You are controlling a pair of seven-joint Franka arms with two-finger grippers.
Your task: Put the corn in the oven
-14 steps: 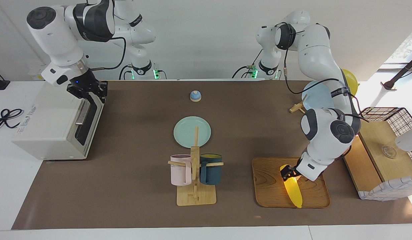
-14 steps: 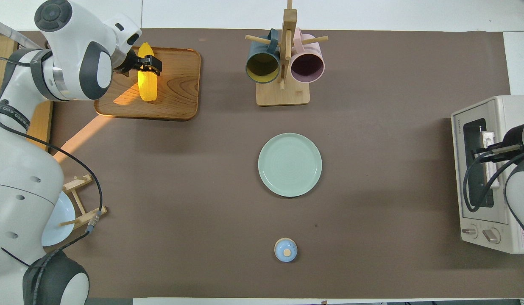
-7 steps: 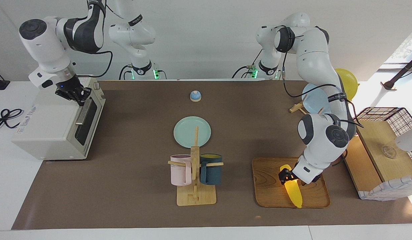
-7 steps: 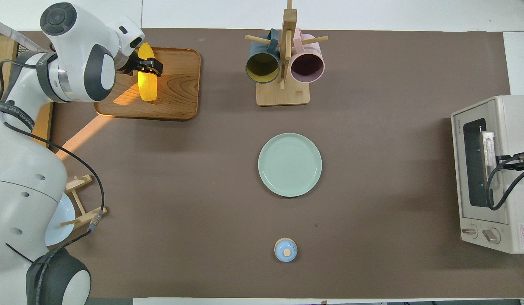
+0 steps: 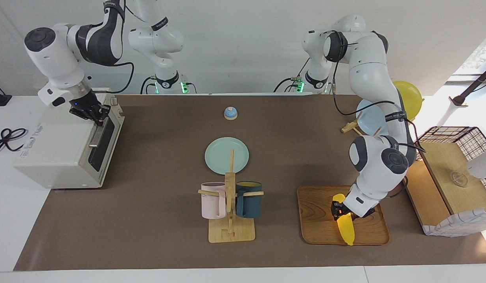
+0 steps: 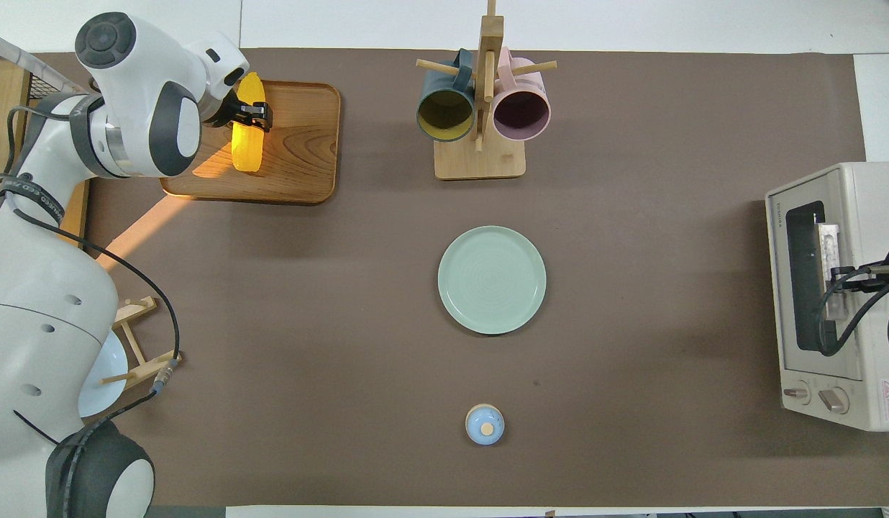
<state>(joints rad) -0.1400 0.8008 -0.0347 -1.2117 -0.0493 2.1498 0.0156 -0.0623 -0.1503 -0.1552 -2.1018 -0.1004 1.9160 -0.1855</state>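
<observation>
Corn [image 5: 345, 227] | gripped by left end effector [image 5: 337, 209] on wooden tray [image 5: 317, 220] (brown mat [image 5: 156, 220]) | right end effector [image 5: 94, 114] state unclear

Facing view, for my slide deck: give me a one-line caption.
Left gripper grips the corn on the wooden tray; right gripper sits at the closed oven.
</observation>
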